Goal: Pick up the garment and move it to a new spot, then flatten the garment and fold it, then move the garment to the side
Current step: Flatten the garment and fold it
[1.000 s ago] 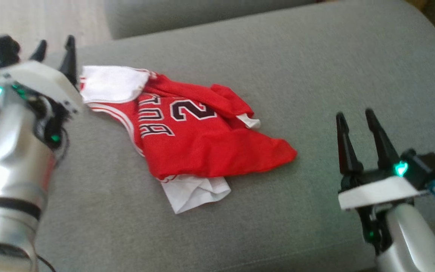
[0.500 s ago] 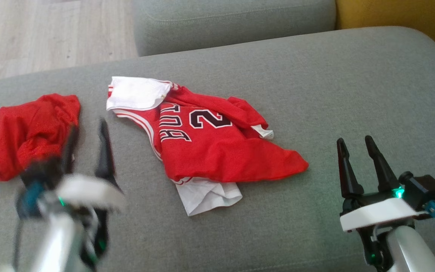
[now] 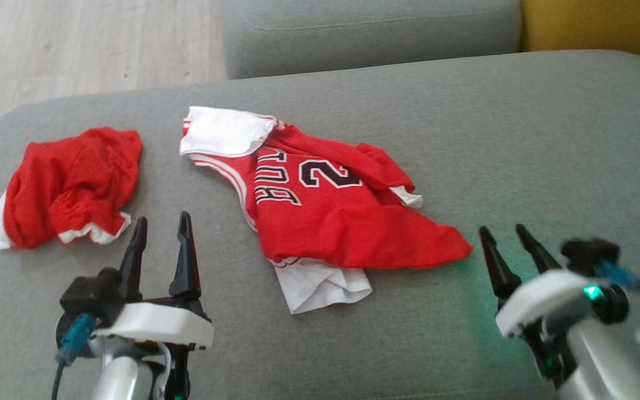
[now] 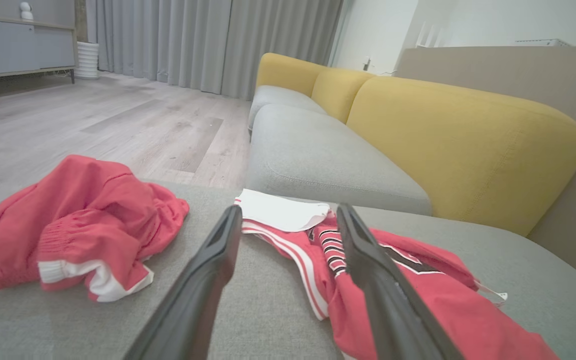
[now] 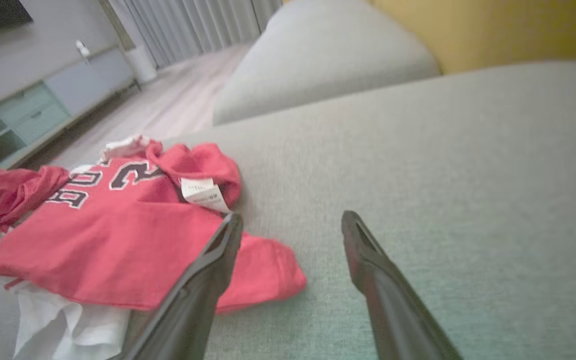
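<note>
Red jersey (image 3: 342, 228) crumpled on grey sofa (image 3: 520, 139), left pincer (image 3: 163, 218) apart, right pincer (image 3: 501, 228) apart

Grey sofa cushion (image 3: 464, 139) carries a red jersey (image 3: 325, 216) (crumpled) and red shorts (image 3: 70, 183)

Jersey (image 3: 342, 222) ahead-right of my left gripper (image 3: 163, 218), ahead-left of right gripper (image 3: 502, 229). Shorts (image 3: 67, 186) ahead-left of left gripper, apart from jersey. I see both on couch seat (image 3: 520, 139).
</note>
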Robot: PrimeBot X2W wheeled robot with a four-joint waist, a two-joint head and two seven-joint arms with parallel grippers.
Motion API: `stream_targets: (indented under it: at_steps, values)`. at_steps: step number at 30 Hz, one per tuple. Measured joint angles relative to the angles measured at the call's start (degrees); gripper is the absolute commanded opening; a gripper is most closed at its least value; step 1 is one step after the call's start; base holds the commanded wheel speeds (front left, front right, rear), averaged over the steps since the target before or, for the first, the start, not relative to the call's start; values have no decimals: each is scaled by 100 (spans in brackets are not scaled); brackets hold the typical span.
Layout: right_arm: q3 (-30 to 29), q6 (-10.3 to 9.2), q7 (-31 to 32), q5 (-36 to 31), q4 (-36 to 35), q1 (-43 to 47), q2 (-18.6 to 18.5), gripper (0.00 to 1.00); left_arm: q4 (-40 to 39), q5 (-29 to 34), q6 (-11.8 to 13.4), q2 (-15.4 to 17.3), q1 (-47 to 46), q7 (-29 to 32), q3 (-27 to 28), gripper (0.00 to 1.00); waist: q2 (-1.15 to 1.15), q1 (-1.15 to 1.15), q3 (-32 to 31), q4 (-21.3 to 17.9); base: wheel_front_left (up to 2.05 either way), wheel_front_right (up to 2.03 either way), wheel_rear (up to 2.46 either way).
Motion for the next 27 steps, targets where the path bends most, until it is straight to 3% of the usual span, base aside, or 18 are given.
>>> stream_targets:
  at_steps: [3,9,13,14,15,16,22,27]
  values:
    - [156,0,1013,383,610,-520,-63,100,77,57,-96,-85,-5,0,51,100,0,0,30,113,0,0,0]
    - [249,0,2426,858,1543,-1077,-188,100,236,152,-242,-156,-13,0,141,100,0,0,71,454,0,0,0]
    - [248,0,2705,881,1730,-1083,-191,100,240,201,-249,-224,-14,0,264,100,0,0,117,585,0,0,0]
    - [248,0,2709,909,1728,-1092,-191,88,241,202,-268,-232,-14,0,287,100,0,0,129,602,0,0,0]
    - [249,0,2708,931,1727,-1098,-191,32,244,202,-291,-233,-14,0,298,100,0,0,140,613,0,0,0]
    - [247,0,2697,933,1728,-1104,-191,0,245,204,-291,-236,-14,0,303,100,0,0,148,615,0,0,0]
    - [62,0,2112,879,1709,-1139,-225,0,237,253,-294,-268,-14,0,470,100,0,0,174,483,0,0,0]
    - [-370,0,1857,587,1558,-1486,-688,0,199,269,-294,-287,-15,0,522,100,0,0,244,294,0,0,0]
